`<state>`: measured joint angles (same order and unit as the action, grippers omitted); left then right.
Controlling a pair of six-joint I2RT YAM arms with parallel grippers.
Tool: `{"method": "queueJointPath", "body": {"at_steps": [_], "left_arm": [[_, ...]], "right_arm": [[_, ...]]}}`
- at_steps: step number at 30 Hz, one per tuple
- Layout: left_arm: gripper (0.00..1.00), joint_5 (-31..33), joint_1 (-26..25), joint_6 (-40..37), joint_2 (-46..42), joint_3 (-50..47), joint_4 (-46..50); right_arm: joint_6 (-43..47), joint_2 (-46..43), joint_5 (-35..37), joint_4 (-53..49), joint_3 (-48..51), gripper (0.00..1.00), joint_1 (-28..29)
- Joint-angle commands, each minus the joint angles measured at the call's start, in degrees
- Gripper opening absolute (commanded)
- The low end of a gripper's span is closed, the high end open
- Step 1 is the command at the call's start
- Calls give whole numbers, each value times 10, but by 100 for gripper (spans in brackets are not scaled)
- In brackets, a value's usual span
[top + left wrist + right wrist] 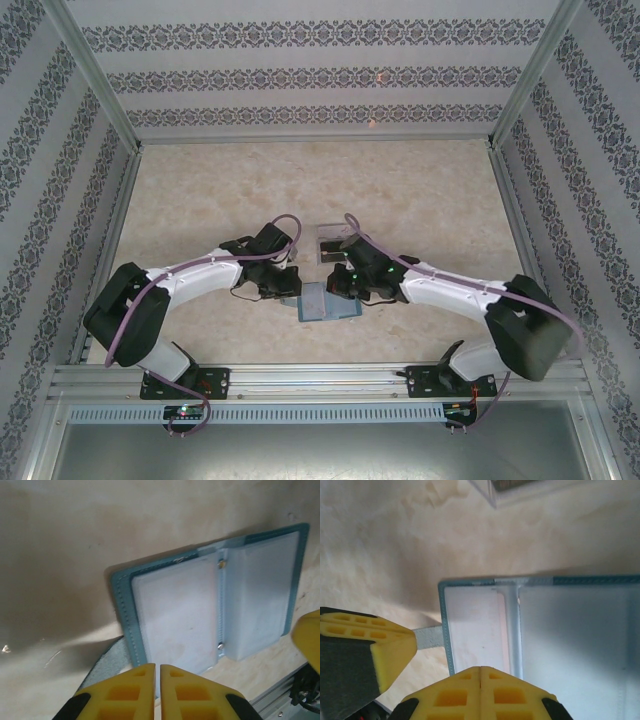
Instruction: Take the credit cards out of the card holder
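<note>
Dragging is your risk: left gripper and right gripper hover nearly closed above the card holder, not gripping it; pulling may slide it away.

No text, label or number is legible.

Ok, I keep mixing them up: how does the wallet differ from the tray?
The wallet is teal and opaque; the tray is clear. The wallet lies open and flat, nearer the arm bases; the tray is walled and sits beyond it. Both rest on the table.
</note>
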<state>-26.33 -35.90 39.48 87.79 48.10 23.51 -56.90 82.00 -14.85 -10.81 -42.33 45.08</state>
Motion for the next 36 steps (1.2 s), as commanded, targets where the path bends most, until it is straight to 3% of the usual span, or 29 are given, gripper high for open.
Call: {"method": "queueJointPath", "body": {"at_steps": [1,11,27,36], "left_arm": [[10,5,5,-6,6,-20,11],[5,45,7,-38,31,-39,31],[2,27,7,-33,22,-62,11],[2,22,7,-33,23,-65,6]], "right_arm": [[-20,25,-21,15,-31,0,13],[-26,109,-26,-18,-86,2,35],[-14,191,-42,-42,-145,4,62],[4,219,-24,-89,-160,14,65]]}}
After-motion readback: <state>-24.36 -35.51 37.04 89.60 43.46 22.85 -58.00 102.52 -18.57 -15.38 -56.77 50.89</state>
